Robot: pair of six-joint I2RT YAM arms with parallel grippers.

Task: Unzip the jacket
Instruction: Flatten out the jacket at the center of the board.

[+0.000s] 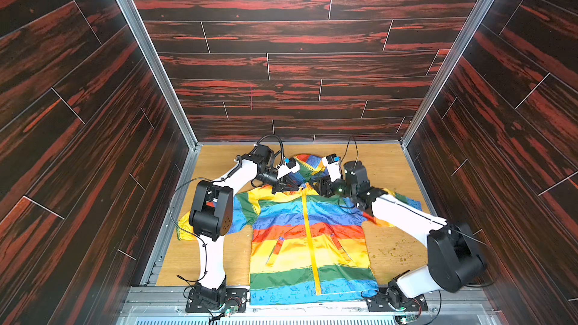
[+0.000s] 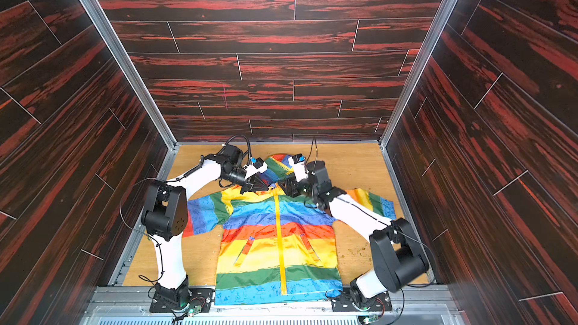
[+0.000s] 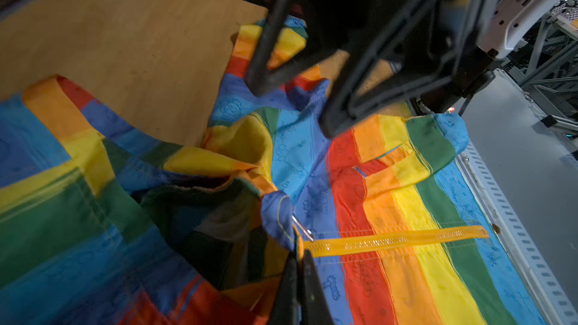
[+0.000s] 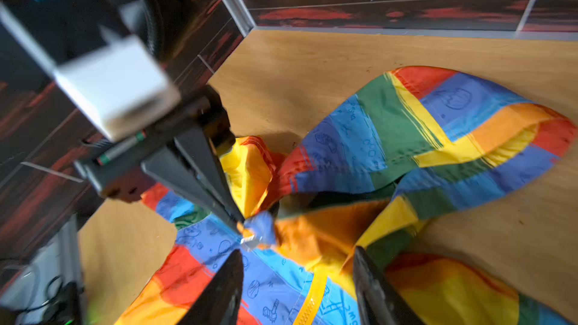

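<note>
**Subject.** The jacket (image 1: 281,239) (image 2: 253,245) is small and hooded, of thin shiny fabric in horizontal bands of yellow, green, blue, red and orange. It lies face up on the wooden table (image 1: 384,164), between the two arm bases, with the hood pointing away from them.

**Near edge.** The jacket's blue hem overlaps the metal rail (image 1: 156,300). The yellow-orange zipper (image 1: 311,245) (image 2: 279,239) runs straight up the jacket's centre. In both top views it reads closed from hem to collar. Two slanted pockets (image 1: 275,250) sit on either side of it, on the red and yellow bands.

**Mid-jacket.** The left arm (image 1: 212,211) stands over the jacket's sleeve on that side and hides part of it. The right arm (image 1: 403,214) lies across the opposite sleeve. Small dark specks (image 1: 391,250) litter the table near the jacket's right flank.

**Collar.**
- The left gripper (image 3: 298,253) (image 4: 239,225) has its fingers pressed together. It pinches the jacket's fabric at the top end of the zipper, where the cloth is bunched and raised.
- A folded blue flap (image 3: 276,214) and the silver pull tab (image 3: 302,230) sit just beside those fingertips, and the flap partly covers the pull.
- The right gripper (image 4: 295,253) (image 3: 295,107) hangs over the same spot with its fingers spread. Whether they touch the fabric cannot be determined.

**Beyond the collar.** The hood (image 1: 308,164) lies rumpled on the table. Dark red wood-grain walls (image 1: 281,42) enclose the jacket on three sides.
</note>
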